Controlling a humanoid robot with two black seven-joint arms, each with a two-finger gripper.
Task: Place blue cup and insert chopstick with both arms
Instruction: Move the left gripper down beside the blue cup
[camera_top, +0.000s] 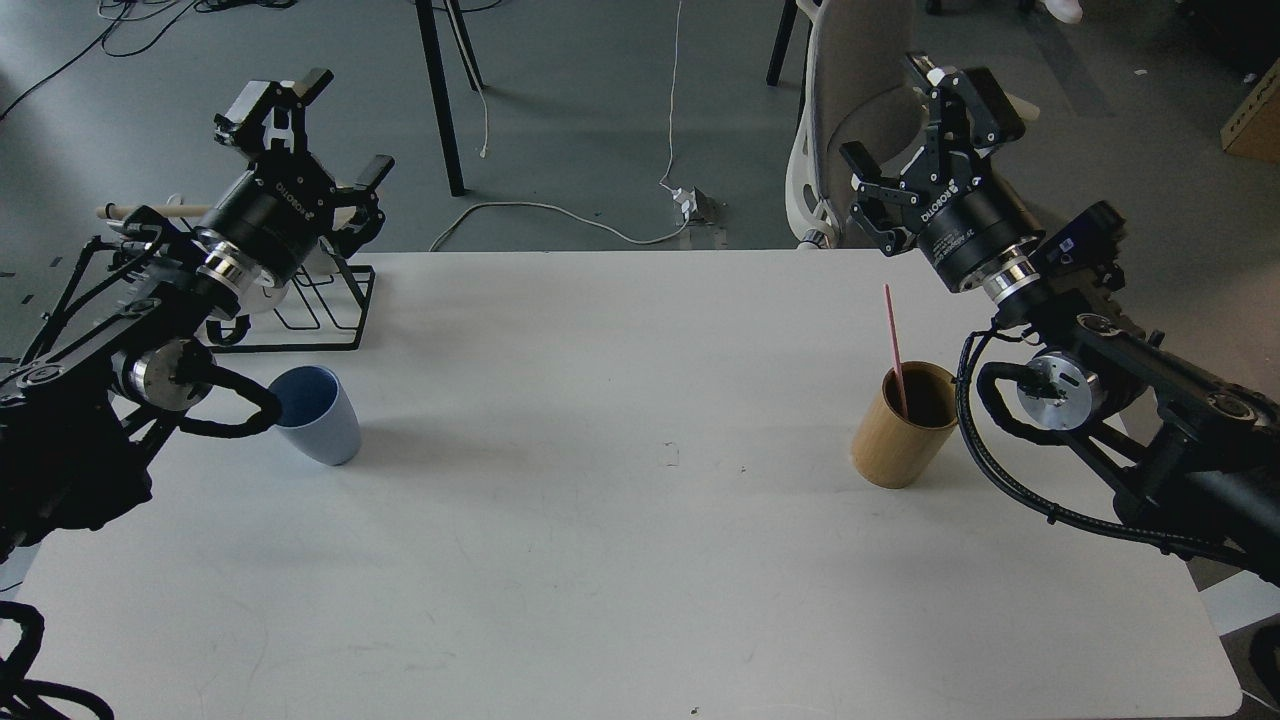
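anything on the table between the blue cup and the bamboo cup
No. In the head view, the white table is bare between the blue cup on the left and the bamboo cup, which holds the chopstick.

White rectangular table (620, 560), grey floor (600, 120) behind it, black table legs (440, 100), white cable (560, 210) running to a power strip (695, 205), beige chair (860, 110), cardboard box (1255, 125) at far right
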